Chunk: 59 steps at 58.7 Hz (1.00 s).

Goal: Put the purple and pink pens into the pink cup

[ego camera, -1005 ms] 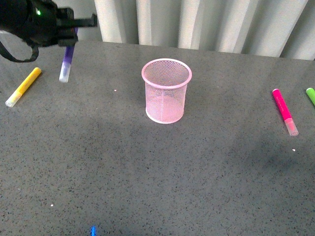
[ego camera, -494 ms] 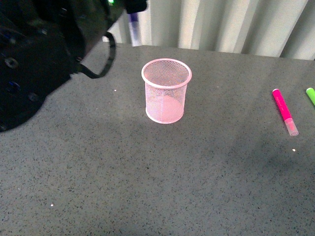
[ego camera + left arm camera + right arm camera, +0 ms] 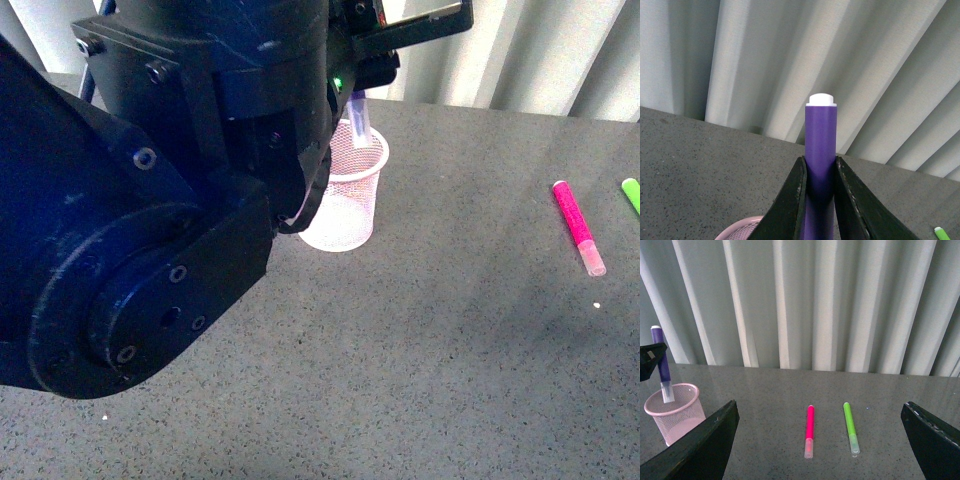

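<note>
My left gripper [image 3: 820, 159] is shut on the dark purple pen [image 3: 821, 135] and holds it upright. In the front view the pen's clear cap [image 3: 358, 118] points down, just above or at the rim of the pink mesh cup [image 3: 352, 205]. The right wrist view shows the purple pen [image 3: 660, 367] with its cap dipping into the cup [image 3: 675, 412]. The magenta-pink pen [image 3: 575, 222] lies flat on the table at the right, and also shows in the right wrist view [image 3: 810, 427]. My right gripper [image 3: 820, 406] is open and empty, facing the pink pen from a distance.
A green marker [image 3: 850, 429] lies beside the pink pen, at the right edge of the front view [image 3: 631, 192]. My left arm [image 3: 170, 200] fills the front view's left half and hides the table there. White curtains [image 3: 815, 305] stand behind the grey table [image 3: 450, 350].
My left arm has swung from the far left to over the cup, carrying the purple pen. It now blocks the left of the front view and hides the yellow marker.
</note>
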Available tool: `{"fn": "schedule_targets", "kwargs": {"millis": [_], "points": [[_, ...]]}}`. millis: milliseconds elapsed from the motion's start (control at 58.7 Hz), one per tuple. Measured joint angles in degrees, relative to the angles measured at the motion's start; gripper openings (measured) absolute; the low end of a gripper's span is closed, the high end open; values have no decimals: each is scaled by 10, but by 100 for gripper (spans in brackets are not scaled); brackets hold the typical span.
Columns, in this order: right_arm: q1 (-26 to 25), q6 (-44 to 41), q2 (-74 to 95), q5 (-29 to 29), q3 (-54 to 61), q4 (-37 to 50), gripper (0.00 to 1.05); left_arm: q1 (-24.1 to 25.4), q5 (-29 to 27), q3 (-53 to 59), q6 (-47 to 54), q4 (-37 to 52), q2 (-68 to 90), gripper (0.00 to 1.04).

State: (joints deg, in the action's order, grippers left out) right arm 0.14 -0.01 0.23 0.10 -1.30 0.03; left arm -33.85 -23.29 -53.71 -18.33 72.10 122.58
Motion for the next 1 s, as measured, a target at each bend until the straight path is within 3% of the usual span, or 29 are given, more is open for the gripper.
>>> {"fn": "schedule_targets", "kwargs": {"millis": [800,1005], "points": [[0,0,0,0,0,0,98,30,14,-37,-5,-39,69,12],[0,0,0,0,0,0,98,31,40,2,-33,-73,39,47]]}}
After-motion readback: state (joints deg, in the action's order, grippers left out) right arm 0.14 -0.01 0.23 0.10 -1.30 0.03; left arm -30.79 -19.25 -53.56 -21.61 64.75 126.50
